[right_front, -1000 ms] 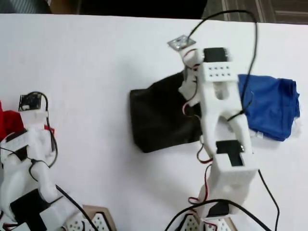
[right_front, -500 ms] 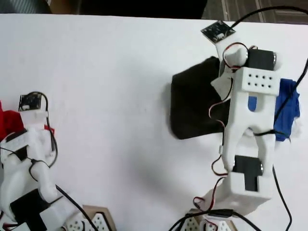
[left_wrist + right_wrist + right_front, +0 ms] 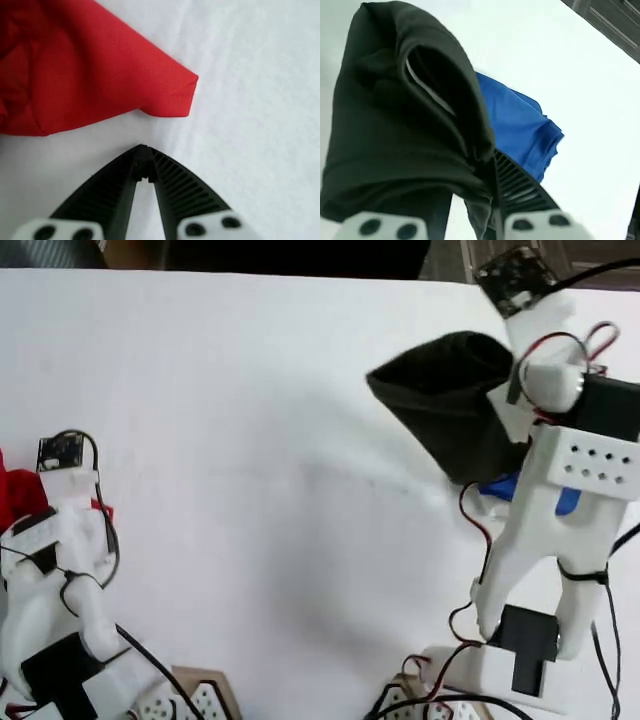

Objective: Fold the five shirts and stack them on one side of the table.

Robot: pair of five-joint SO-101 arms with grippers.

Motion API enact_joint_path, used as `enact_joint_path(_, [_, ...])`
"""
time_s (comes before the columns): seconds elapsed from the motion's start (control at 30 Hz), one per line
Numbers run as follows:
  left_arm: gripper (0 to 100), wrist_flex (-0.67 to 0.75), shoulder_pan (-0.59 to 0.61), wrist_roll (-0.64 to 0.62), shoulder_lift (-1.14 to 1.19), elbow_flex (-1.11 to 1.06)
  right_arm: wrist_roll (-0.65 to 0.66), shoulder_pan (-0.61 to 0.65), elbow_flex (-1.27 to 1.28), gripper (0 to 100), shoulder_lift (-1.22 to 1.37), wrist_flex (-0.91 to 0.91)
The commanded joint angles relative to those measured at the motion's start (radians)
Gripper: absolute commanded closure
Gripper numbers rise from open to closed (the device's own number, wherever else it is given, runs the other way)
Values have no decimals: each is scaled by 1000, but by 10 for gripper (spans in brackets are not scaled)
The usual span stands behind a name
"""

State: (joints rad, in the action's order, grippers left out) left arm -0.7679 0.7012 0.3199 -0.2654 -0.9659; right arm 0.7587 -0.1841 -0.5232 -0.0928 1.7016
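The left end effector (image 3: 144, 150) is closed on nothing, its two ribbed black fingers (image 3: 180, 185) meeting at the tips just above the white surface (image 3: 260, 100). Just ahead of those tips, apart from them, lies the hemmed corner of a red shirt (image 3: 75, 65). The rest of the cloth runs out of the wrist view. From the high view the same red shirt (image 3: 20, 495) is a small patch at the surface's edge, mostly covered by the left arm.

The right end effector (image 3: 487, 165) is clamped on a folded black shirt (image 3: 395, 125). One ribbed finger (image 3: 517, 192) shows, while the other is buried in the cloth. The bundle hangs in thick folds around the grip, and a thin pale strip sits inside one fold, possibly a label, too small to read. The high view shows the black shirt (image 3: 450, 400) as a rounded bundle stretching away from the wrist, and whether any of it touches the surface (image 3: 250, 440) cannot be told.

Just beyond the black bundle, a blue shirt (image 3: 520, 130) lies crumpled on the surface, partly hidden by the black cloth. In the high view the blue shirt (image 3: 500, 487) peeks out in slivers under the arm.
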Motion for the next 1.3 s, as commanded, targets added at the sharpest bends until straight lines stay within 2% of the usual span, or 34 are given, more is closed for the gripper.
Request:
enact_joint_path(0.0, [974,17,0,-9,-2,10,29,-35,-44,977,-51,-15])
enact_joint_path(0.17, [974,17,0,-11,-2,10,32,-85,-40,977,-33,-68])
enact_joint_path(0.47, [974,17,0,-12,-2,10,38,-202,-48,977,194,-140])
enact_joint_path(0.8, [974,17,0,-12,-2,10,123,-312,-49,977,409,-291])
enact_joint_path(0.93, [974,17,0,-12,-2,10,180,-338,-49,977,486,-369])
enact_joint_path(1.27, [974,17,0,-12,-2,10,183,-349,-49,977,628,-539])
